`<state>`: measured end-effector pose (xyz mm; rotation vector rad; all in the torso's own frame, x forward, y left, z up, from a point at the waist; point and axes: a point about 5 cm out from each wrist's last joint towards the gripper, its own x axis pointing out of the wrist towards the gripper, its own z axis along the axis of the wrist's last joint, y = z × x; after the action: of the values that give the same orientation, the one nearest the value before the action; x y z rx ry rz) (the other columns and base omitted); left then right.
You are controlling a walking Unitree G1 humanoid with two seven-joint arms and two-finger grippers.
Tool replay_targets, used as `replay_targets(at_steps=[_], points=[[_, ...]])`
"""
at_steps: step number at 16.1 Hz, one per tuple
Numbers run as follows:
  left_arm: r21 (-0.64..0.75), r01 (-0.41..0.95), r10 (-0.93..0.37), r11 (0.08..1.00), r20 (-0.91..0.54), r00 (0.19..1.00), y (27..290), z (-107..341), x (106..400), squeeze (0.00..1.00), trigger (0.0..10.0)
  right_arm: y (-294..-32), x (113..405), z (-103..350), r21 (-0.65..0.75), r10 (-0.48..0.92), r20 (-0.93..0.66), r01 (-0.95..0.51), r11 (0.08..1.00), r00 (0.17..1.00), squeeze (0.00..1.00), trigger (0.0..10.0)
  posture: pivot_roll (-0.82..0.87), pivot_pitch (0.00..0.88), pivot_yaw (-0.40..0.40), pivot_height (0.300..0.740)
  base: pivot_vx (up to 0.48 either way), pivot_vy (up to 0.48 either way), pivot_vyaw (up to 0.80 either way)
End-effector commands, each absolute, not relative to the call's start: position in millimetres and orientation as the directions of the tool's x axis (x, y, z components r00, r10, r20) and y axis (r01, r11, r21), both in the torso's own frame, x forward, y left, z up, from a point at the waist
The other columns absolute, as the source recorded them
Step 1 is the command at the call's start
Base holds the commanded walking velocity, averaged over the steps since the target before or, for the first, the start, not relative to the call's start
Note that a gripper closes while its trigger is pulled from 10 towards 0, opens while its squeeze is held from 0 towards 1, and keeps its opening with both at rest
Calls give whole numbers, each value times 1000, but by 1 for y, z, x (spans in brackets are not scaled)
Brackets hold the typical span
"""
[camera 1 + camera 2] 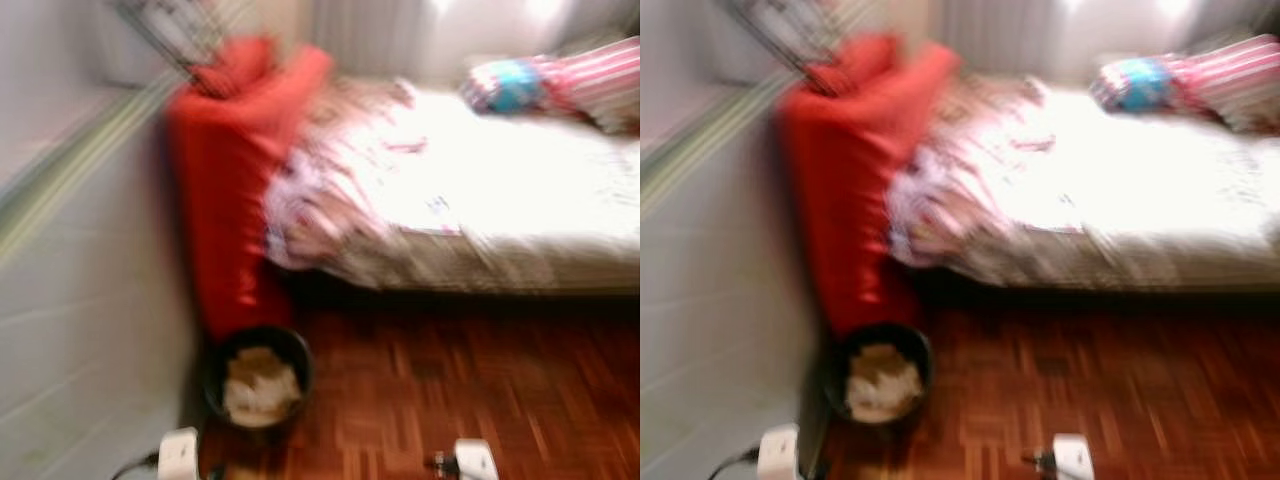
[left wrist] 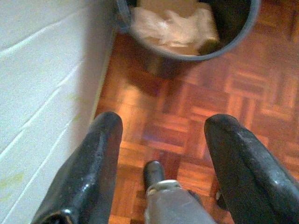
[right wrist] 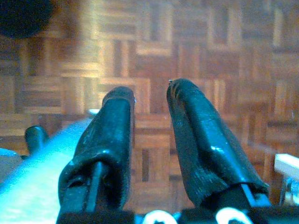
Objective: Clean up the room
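Observation:
A black bin (image 1: 258, 378) holding crumpled pale paper and cardboard stands on the parquet floor against the left wall, at the foot of a bed (image 1: 480, 200). In the left wrist view my left gripper (image 2: 166, 120) hangs open over the floor, nothing between its fingers, with the bin (image 2: 187, 32) just ahead of it beside the wall. My right gripper (image 3: 151, 88) hangs over bare parquet with its fingers a little apart and holding nothing. The head views are blurred.
A red sofa stands against the bed's near left end. Rumpled pink and white bedding (image 1: 340, 190) lies beside it, and striped pillows (image 1: 590, 80) sit at the far right. A pale tiled wall (image 1: 80, 300) runs along the left. Parquet floor (image 1: 480, 390) stretches out on the right.

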<state>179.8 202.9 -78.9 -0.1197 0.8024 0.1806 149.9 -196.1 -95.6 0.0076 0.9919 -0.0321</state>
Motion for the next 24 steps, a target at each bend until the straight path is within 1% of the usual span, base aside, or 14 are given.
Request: replay_targets(at_steps=[1, 10, 19, 21, 24], points=[[-100, -131, 28, 986, -683, 730, 183, -56, 231, 0, 10000, -195, 220, -65, 44, -42, -806, 131, 990, 590, 0, 10000, 36, 0, -81, 740, 0, 0, -775], [-92, -123, 25, 988, -694, 720, 184, -58, 228, 0, 10000, -194, 218, -66, 49, -47, -807, 146, 988, 589, 0, 10000, 32, 0, -69, 740, 0, 0, -775], [-106, -135, 24, 985, -691, 723, 183, -57, 230, 0, 10000, -194, 220, -65, 50, -56, -802, 160, 986, 594, 0, 10000, 37, 0, -76, 740, 0, 0, -765], [-109, -142, 28, 984, -688, 726, 184, -56, 231, 0, 10000, -194, 221, -64, 55, -61, -796, 172, 984, 602, 0, 10000, 38, 0, -77, 740, 0, 0, -241], [-113, -146, 29, 983, -688, 725, 183, -56, 231, 0, 10000, -194, 222, -64, 60, -63, -792, 179, 982, 607, 0, 10000, 38, 0, -81, 740, 300, 0, 0]])
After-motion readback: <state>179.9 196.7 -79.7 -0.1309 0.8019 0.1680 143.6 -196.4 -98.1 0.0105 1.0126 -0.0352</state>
